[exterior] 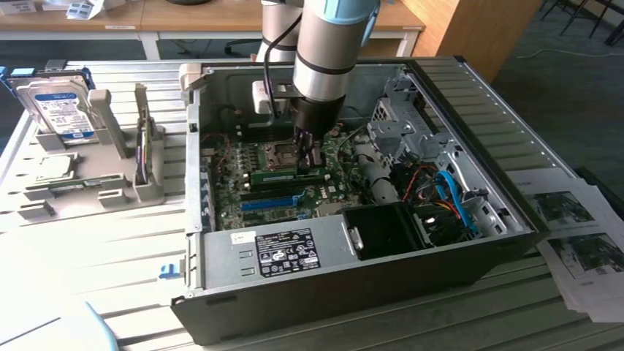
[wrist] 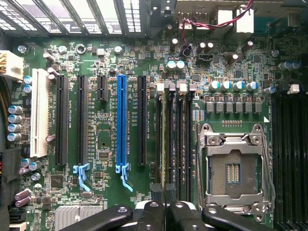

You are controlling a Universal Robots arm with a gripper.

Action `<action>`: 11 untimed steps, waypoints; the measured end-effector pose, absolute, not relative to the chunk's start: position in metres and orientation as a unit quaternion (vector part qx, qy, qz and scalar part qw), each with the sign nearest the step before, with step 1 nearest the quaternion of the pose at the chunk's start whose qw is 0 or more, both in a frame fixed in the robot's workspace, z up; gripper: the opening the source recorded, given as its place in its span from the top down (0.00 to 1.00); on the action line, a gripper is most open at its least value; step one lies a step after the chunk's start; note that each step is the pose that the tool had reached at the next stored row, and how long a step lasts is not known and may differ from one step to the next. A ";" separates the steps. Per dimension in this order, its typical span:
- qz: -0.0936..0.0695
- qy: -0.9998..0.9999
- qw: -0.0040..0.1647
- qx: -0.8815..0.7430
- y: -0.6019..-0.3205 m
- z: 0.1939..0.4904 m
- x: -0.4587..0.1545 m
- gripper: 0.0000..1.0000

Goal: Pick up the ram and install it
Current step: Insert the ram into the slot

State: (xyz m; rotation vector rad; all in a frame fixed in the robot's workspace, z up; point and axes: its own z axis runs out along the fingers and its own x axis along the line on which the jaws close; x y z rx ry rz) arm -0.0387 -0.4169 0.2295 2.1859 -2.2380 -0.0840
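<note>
down inside the open computer case (exterior: 507,183), over the green motherboard (wrist: 103,139): the end effector (exterior: 310,155), fingers set almost touching and pinched on the top edge of the ram (exterior: 280,176). in the exterior view, seen as a thin green stick lying lengthwise along the memory slots, just beside the cpu socket (exterior: 280,155) and apart from the blue slot strip (exterior: 268,204) nearer the power supply (exterior: 278,252). in the wrist view, seen edge-on as a narrow dark line running away from the fingertips (wrist: 151,211), between the black expansion slots and the cpu socket. cannot tell whether fully seated. outside the case, toward the exterior view's left, on the slatted surface (exterior: 127,241): a grey holder (exterior: 107,190) with a hard drive (exterior: 61,110) standing upright. toward the exterior view's right, printed sheets (exterior: 575,241).
</note>
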 end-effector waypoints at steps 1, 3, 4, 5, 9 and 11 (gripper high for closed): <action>-0.027 -0.715 0.006 0.698 -0.417 0.229 -0.039 0.89; -0.027 -0.715 0.006 0.698 -0.417 0.229 -0.039 0.89; -0.027 -0.715 0.006 0.698 -0.417 0.230 -0.039 0.89; -0.027 -0.715 0.006 0.698 -0.417 0.230 -0.039 0.89; -0.027 -0.715 0.006 0.698 -0.417 0.231 -0.039 0.89; -0.027 -0.715 0.006 0.698 -0.417 0.232 -0.039 0.89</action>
